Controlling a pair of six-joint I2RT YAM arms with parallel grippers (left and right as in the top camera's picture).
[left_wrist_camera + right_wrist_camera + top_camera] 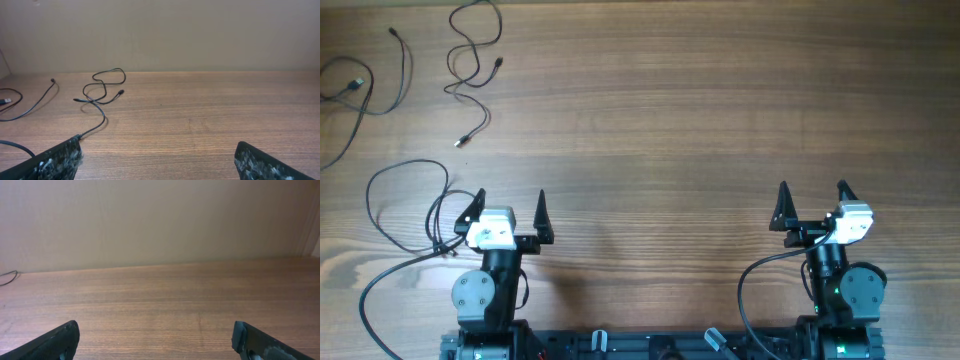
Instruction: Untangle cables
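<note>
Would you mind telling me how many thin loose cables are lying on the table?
4, it seems: an edge cable at far left, cropped; a curved cable beside it; a squiggled cable right of that; a looped cable by the left gripper. Off-frame parts are hidden.

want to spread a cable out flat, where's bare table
Bare wood runs right of the looped cable to the table's right edge, and between the left claw and right claw. Crowded: far-left corner, plus a cable loop beside the left claw.

left claw (510,194) and right claw (812,186): white tops, pointed black fingers (542,208), thick black wiring (748,276).
</note>
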